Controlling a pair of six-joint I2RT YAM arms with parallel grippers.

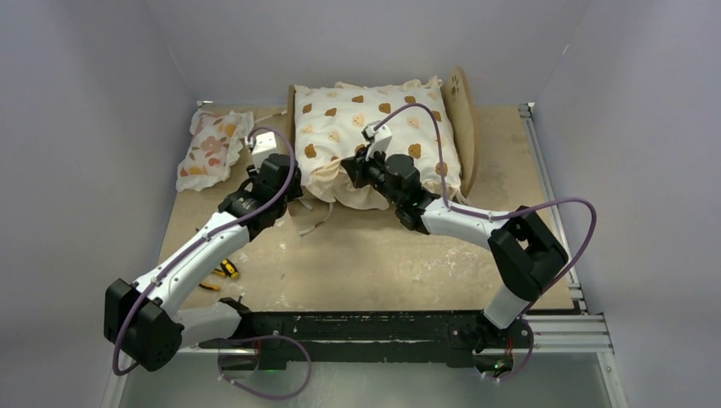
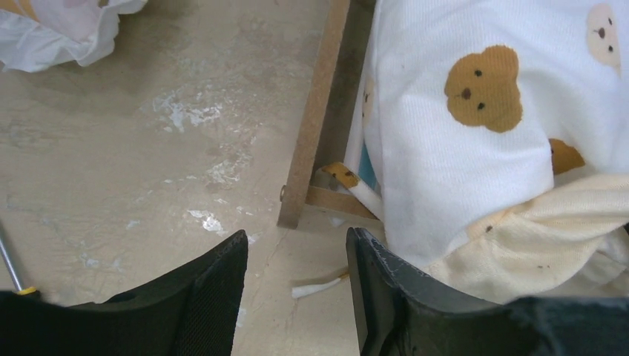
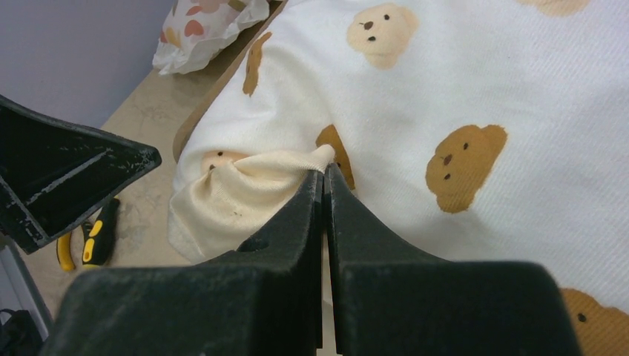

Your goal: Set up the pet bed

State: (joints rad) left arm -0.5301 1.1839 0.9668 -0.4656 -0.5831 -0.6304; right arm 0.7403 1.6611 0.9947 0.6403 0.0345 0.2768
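Note:
The pet bed stands at the back of the table, its wooden headboard with the paw cutout on the right. A cream bear-print cushion covers the frame. My right gripper is shut on the cushion's cream ruffle at its near edge, and shows in the top view as the right gripper. My left gripper is open over the bare tabletop, just short of the bed's wooden side rail, with nothing between its fingers. The cushion bulges over the front rail.
A small floral ruffled pillow lies on the table left of the bed. Yellow-handled pliers lie near the left arm. A white fabric tie trails on the table under the left gripper. Grey walls enclose the table.

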